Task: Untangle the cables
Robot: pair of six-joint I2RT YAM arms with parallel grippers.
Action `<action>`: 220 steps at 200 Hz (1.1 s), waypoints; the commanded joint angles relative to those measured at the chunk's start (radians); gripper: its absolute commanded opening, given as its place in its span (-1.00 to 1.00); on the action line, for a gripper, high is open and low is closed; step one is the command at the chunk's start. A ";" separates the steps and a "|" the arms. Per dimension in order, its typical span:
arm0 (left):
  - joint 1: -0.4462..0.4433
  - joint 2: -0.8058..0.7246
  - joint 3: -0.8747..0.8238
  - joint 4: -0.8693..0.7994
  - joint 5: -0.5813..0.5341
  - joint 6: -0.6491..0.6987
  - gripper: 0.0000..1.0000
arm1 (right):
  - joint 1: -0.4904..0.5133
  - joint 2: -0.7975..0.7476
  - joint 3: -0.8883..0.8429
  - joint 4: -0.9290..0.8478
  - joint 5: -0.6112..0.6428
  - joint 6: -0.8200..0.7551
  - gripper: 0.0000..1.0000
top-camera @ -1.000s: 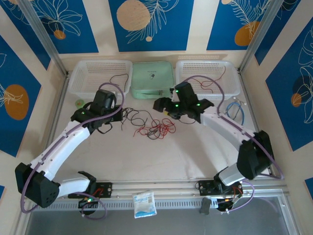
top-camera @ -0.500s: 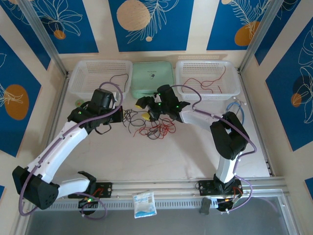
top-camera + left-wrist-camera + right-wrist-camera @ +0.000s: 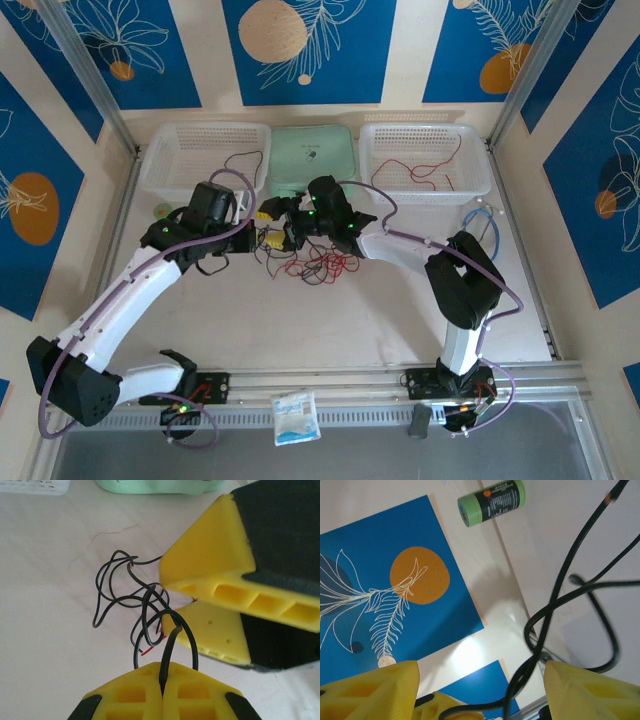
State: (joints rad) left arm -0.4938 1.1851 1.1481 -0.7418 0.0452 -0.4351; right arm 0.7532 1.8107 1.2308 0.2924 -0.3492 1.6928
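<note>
The cables (image 3: pixel 315 262), a knot of thin red and black wires, lay on the table (image 3: pixel 330 320) at its middle toward the far edge, just in front of a green case (image 3: pixel 312 160). The left gripper (image 3: pixel 162 694) was clamped on one black strand rising from the loops. The right gripper (image 3: pixel 480 685) stood with jaws well apart around neighbouring black strands, gripping nothing. The step looked like a two-handed parting, best done by closing on a single strand, then drawing away slowly so the loops slid free rather than tightened.
</note>
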 commanded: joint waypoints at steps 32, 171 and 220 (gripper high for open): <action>-0.030 -0.003 0.020 0.038 0.046 0.030 -1.00 | 0.010 0.106 0.063 0.026 -0.014 0.051 0.06; -0.055 -0.074 0.234 -0.074 -0.009 0.089 -1.00 | -0.029 0.350 0.075 0.006 -0.026 -0.002 -0.83; -0.055 -0.068 0.270 -0.077 -0.014 0.100 -1.00 | -0.040 0.387 0.100 0.048 -0.053 -0.008 -0.44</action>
State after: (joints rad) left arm -0.5373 1.1500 1.3792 -0.8524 0.0185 -0.3592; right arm 0.7265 2.1498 1.3468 0.4122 -0.4294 1.7042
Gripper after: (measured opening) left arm 0.047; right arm 0.268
